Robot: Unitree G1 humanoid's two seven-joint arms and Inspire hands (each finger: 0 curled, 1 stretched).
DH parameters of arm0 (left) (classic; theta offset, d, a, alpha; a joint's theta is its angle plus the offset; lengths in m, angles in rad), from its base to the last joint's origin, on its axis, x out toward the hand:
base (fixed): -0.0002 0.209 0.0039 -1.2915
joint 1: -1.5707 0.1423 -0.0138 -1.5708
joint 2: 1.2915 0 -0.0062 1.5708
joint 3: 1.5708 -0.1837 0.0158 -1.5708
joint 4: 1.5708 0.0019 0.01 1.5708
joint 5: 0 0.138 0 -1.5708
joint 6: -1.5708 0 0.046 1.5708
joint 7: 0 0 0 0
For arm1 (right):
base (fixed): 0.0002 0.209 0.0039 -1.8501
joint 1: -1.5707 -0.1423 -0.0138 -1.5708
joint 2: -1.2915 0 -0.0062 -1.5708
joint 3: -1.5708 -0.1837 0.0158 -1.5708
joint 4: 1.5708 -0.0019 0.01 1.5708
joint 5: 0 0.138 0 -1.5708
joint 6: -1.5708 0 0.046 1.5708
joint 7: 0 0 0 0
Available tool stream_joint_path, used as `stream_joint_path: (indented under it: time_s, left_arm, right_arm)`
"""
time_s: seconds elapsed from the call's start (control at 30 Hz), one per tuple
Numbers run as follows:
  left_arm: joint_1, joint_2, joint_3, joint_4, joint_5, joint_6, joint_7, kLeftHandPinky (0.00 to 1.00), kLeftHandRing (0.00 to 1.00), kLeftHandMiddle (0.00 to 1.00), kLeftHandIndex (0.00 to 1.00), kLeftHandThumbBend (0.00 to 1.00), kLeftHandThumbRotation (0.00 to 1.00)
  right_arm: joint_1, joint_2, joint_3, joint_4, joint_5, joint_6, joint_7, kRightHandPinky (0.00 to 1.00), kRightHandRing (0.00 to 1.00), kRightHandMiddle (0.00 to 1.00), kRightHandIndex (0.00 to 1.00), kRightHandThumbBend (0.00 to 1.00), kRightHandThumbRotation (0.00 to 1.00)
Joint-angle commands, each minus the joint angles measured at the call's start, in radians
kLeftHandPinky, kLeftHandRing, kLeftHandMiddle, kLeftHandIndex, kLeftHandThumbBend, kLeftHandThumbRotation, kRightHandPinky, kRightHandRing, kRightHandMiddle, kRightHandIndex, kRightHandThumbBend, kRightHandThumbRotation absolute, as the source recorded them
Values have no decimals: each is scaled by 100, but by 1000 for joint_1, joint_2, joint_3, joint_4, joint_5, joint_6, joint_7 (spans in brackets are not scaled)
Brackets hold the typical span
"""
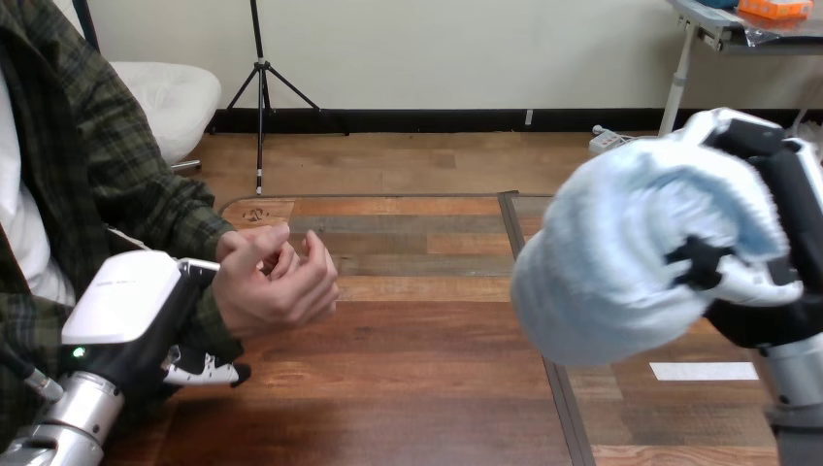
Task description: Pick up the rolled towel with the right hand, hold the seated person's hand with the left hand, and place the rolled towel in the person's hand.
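Rolled towel [621, 262] | clasped in right robot hand [798, 243] | raised above table [408, 388]

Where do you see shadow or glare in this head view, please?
In the head view the light is even: no hard glare on the table, only a soft shadow under the person's hand; the rolled towel, gripped in the right hand, hides the table's right part.
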Motion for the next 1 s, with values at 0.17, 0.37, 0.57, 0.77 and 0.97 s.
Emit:
stream_joint_path:
  time_s: [0.17,0.37,0.57,0.77,0.97]
  left_arm:
    - [2,-34,12,-99,-35,-34,2,31,33,37,38,89,0]
    - [1,-41,12,-120,-31,-41,13,29,31,36,37,90,0]
    - [0,-50,14,-141,-32,-42,13,28,31,36,37,90,0]
    - [-3,-61,16,-156,-35,-43,13,27,31,36,37,90,0]
    - [7,-75,26,-193,-34,-25,5,27,31,36,37,90,0]
  right_arm:
    - [-126,40,25,42,-13,-37,16,14,21,23,29,76,0]
    - [-146,54,39,68,-21,-36,30,15,21,24,30,77,0]
    - [-161,57,61,75,-5,4,43,15,21,24,30,76,0]
    - [-175,71,81,80,-36,13,26,14,20,24,29,74,0]
    - [-187,94,96,90,-75,-1,-2,14,20,24,28,75,0]
